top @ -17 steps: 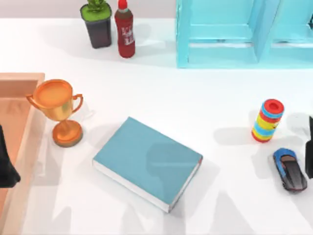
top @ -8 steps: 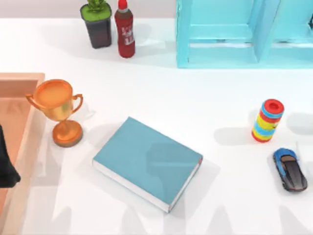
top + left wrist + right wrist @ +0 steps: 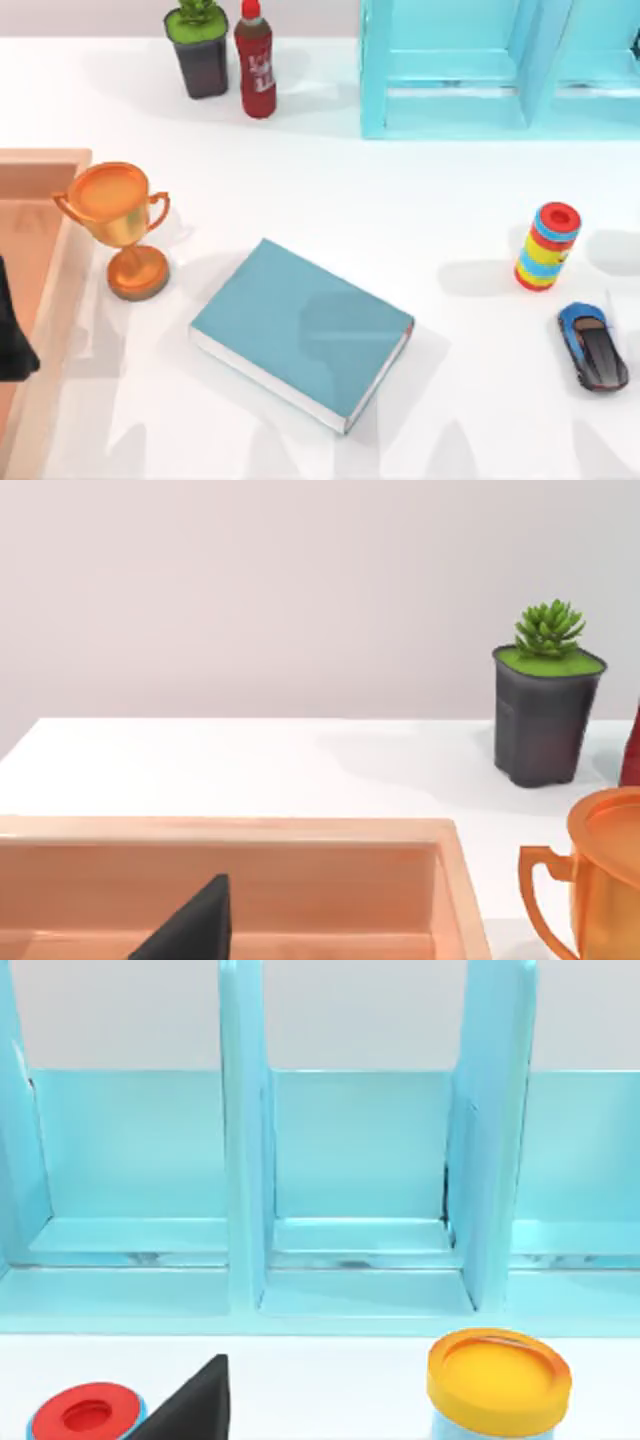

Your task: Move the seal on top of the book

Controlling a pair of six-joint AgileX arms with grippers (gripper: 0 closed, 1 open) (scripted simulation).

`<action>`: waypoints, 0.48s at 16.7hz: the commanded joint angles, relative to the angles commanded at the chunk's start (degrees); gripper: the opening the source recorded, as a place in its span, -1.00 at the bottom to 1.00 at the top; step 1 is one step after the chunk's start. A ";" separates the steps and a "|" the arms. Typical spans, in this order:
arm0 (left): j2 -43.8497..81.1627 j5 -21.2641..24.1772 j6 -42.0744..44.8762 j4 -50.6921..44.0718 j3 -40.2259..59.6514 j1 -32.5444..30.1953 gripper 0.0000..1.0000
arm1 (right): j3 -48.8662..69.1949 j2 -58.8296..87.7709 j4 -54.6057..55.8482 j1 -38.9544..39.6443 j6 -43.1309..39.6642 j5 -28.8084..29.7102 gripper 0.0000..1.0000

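One large teal-blue hardcover book (image 3: 302,331) lies flat mid-table, cover bare; you cannot spot the seal on it. Left of the book stands the orange metallic trophy (image 3: 118,225), and beyond that the wooden tray (image 3: 45,160), where a dark part of your left arm (image 3: 12,335) sits. A striped ring stack (image 3: 547,246) stands right of the book. You cannot tell either claw's opening

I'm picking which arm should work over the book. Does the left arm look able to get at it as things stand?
Probably yes. The left arm sits at the table's left edge over the wooden tray, and the book lies flat with its cover bare. The trophy stands beside that path and might need avoiding.
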 joint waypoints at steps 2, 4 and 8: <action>4.23 0.24 0.68 -3.55 4.11 0.63 1.00 | 0.00 0.00 0.00 0.00 0.00 0.00 1.00; 10.90 0.44 1.74 -8.58 10.22 1.64 1.00 | 0.00 0.00 0.00 0.00 0.00 0.00 1.00; 30.21 0.51 4.72 -21.65 26.67 4.53 1.00 | 0.00 0.00 0.00 0.00 0.00 0.00 1.00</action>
